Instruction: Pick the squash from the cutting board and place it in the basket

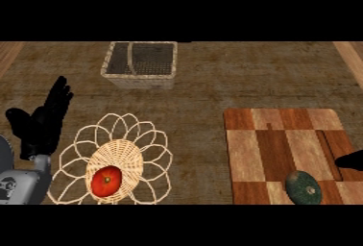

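At far left, fingers straight and up, the left hand (44, 120) rests; the right hand (352, 160) barely shows, fingers perhaps unreadable. Squash (304, 188) lies on the board (269, 144); basket (139, 64) beyond, tomato (106, 181) separate.

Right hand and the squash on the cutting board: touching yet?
Apart. In the head view the right hand only pokes in at the right edge, with bare cutting board showing between it and the green squash.
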Controlling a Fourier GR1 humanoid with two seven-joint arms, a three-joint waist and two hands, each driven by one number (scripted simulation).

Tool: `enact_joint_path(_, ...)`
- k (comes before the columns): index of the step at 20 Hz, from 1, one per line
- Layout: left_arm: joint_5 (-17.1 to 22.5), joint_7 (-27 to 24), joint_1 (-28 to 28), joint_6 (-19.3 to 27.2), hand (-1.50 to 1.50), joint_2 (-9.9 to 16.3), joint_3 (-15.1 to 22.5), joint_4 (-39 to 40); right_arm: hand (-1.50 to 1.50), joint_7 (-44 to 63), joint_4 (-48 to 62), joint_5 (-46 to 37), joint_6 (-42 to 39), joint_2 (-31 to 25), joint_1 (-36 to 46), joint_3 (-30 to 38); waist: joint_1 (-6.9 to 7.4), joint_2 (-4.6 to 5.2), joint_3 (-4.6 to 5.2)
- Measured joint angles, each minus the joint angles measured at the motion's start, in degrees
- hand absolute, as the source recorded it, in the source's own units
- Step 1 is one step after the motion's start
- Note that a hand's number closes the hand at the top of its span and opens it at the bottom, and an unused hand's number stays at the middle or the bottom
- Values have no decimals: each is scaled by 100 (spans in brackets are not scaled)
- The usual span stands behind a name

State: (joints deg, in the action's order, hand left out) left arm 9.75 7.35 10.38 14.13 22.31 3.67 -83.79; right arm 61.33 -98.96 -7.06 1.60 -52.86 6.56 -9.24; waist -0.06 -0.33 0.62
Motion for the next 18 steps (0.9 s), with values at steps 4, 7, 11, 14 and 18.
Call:
enact_joint_path(4,-6,10,31,-16,0,-4,-31,82,-150,519,-538,995,-528,-371,172,125,-42,-4,-15)
enact_joint_path(7,-33,7,-7,3,0,-41,-23,42,-150,787,-849,1625,-667,-624,251,234,-35,-4,-26)
enact_joint_path(11,-37,-3,-25,-28,0,-40,-85,11,-150,923,-1103,2032,-652,-862,190,366,-36,4,-39)
enact_joint_path(14,-74,-63,-80,-52,0,-91,-82,5,-150,967,-1318,1943,-507,-830,112,386,-29,10,-46)
enact_joint_path(18,-40,23,-15,-159,0,-11,-189,-12,-150,898,-1503,1629,-291,-601,-118,232,-20,17,-51)
